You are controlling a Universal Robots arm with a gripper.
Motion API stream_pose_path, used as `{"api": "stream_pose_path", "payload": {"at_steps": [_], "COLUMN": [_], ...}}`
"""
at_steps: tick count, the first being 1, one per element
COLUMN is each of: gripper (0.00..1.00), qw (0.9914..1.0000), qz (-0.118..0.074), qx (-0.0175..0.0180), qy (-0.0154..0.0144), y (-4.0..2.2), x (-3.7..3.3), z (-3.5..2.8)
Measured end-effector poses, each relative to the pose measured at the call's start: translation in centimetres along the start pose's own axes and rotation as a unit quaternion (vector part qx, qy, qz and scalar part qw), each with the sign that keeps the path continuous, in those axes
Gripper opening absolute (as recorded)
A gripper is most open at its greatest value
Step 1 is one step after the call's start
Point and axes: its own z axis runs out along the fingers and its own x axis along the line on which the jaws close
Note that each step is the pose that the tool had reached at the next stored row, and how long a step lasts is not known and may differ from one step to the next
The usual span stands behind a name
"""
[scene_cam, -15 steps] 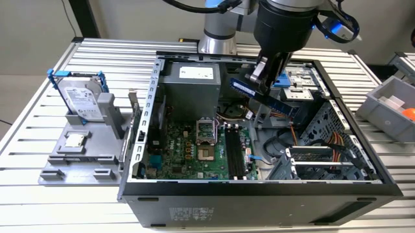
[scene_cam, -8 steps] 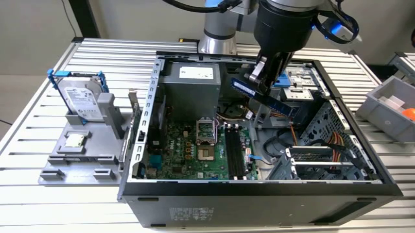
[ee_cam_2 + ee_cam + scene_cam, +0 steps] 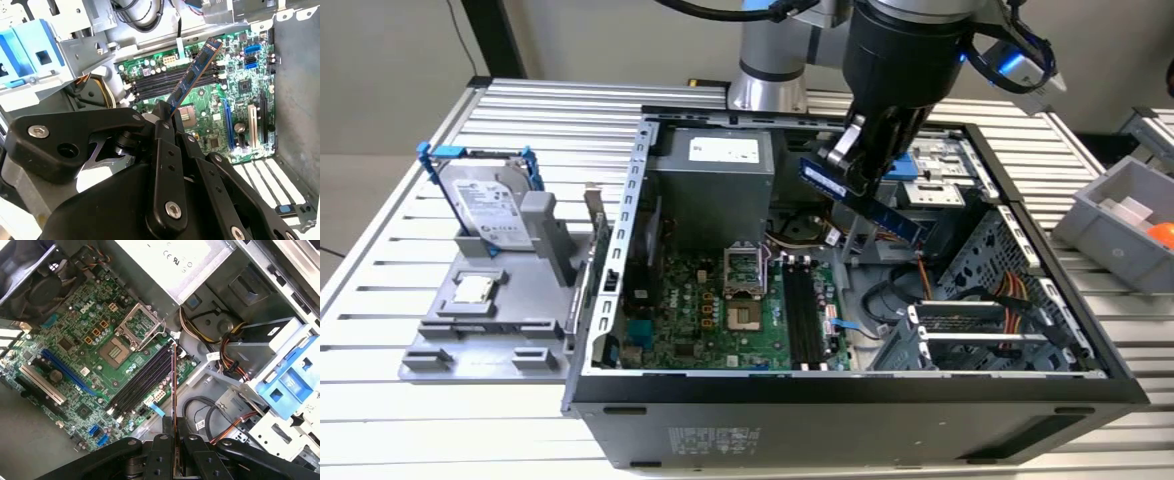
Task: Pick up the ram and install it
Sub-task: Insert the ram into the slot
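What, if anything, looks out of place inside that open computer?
Only the ram stands out: the pincer holds it tilted in the air above the motherboard, not seated in the long black slots. The processor socket's metal frame also stands flipped open.

Open computer case [image 3: 854, 425], green motherboard [image 3: 700, 310] inside, hard drive [image 3: 491, 208] on grey stand [image 3: 467, 335]

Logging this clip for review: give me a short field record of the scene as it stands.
gripper: shut on ram
ram state: tilted, in the air above the open case, not seated
slots: black, empty
outside case: hard drive on grey stand, exterior view's left
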Motion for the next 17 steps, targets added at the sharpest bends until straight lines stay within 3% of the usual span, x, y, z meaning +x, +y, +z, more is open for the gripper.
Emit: {"api": "stream_pose_path", "payload": {"at_steps": [2,11,17], "gripper": [0.00,0.00,0.00], "qw": [0.99994,0.99968,0.99858], "qz": [0.010,0.025,0.053], "qx": [0.0008,0.0020,0.0042], "qy": [0.0002,0.0005,0.0012], "y": [0.01,0.01,0.01], "x": [0.01,0.01,0.01], "z": [0.00,0.00,0.00]}}
